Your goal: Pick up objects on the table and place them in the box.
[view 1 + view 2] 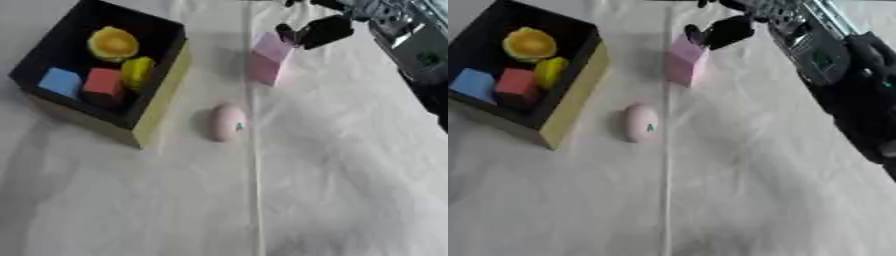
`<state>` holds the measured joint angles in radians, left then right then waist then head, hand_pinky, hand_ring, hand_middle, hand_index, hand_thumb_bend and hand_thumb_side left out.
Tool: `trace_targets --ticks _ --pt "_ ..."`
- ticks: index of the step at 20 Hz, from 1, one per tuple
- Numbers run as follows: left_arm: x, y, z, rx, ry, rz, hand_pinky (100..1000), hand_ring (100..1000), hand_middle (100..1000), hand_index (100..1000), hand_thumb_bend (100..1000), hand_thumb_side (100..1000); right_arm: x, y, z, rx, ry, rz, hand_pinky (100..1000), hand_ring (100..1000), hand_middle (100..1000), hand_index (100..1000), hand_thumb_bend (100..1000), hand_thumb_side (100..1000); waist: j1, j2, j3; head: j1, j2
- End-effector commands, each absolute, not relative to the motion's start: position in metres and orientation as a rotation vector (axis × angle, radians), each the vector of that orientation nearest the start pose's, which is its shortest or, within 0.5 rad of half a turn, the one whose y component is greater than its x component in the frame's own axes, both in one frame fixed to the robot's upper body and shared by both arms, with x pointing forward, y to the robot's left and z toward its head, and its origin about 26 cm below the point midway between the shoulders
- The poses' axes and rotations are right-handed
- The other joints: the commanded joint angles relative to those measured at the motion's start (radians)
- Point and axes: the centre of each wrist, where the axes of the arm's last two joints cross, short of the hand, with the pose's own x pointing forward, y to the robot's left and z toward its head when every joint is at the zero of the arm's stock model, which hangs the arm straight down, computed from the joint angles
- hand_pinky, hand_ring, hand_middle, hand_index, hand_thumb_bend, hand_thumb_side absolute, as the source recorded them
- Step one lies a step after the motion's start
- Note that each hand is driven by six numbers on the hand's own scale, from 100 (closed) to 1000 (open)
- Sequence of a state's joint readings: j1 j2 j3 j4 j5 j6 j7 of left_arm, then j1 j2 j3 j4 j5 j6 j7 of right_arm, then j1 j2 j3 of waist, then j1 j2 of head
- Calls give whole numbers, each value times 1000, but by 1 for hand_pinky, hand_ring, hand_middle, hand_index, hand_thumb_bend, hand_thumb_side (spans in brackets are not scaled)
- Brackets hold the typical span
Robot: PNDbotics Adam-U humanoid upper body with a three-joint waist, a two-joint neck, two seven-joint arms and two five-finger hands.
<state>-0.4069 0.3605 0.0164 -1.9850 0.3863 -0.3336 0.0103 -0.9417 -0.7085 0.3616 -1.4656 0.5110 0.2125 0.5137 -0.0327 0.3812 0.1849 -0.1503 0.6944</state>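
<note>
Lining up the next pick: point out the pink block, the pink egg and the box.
pink block (266, 67), left eye view, its front face.
pink egg (227, 122), left eye view, its middle.
box (163, 95), left eye view, its yellow outer wall.

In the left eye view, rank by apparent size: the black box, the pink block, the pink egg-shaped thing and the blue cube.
1. Black box, clearly largest.
2. Pink block.
3. Pink egg-shaped thing, close to the block, so that order is unsure.
4. Blue cube, smallest, partly hidden by the box wall.

Legible text: a small green "A" on the pink egg-shaped object (227, 122), readable in the right eye view.
</note>
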Motion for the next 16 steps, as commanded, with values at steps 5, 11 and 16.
trace_targets --ticks 5,11,16 --pt "307 259 241 419 3537 272 719 707 658 800 412 492 403 -242 313 -830 -1487 1491 908 941 832 933 333 349 -11 -24 2 2 5" --pt "307 259 242 422 3535 266 719 707 658 800 413 490 405 -240 311 -841 -1457 1522 910 945 837 936 355 366 -13 -24 5 2 6" --pt "307 258 242 427 3534 264 718 708 658 800 414 490 408 -241 305 -867 -1428 1531 910 947 840 939 360 394 -16 -24 8 2 4"
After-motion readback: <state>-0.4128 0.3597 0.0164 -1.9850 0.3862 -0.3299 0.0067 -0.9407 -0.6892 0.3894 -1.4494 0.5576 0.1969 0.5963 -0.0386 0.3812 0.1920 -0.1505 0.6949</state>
